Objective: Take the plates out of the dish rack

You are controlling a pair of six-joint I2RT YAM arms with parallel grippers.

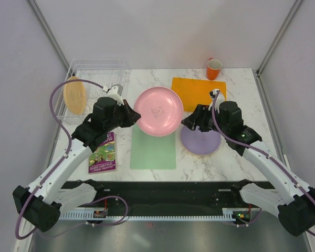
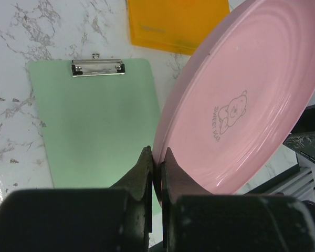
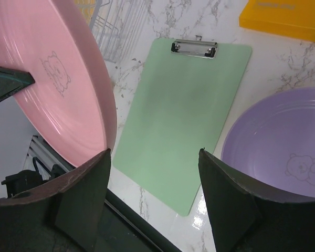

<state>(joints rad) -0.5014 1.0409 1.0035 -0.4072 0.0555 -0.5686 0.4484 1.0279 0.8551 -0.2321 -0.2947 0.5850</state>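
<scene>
My left gripper (image 1: 132, 114) is shut on the rim of the pink plate (image 1: 157, 110) and holds it tilted above the table's middle; the left wrist view shows the fingers (image 2: 147, 168) pinching the pink plate's (image 2: 241, 105) edge. My right gripper (image 1: 191, 122) is open and empty just right of the pink plate (image 3: 58, 79), above the lilac plate (image 1: 199, 140), which lies flat on the table (image 3: 283, 142). One yellow-orange plate (image 1: 74, 95) stands on edge in the white wire dish rack (image 1: 97, 71) at the back left. A second yellow plate does not show.
A green clipboard (image 1: 153, 149) lies under the pink plate, and it also shows in the left wrist view (image 2: 100, 115). An orange board (image 1: 198, 89) and an orange mug (image 1: 213, 69) sit at the back right. A small book (image 1: 103, 153) lies front left.
</scene>
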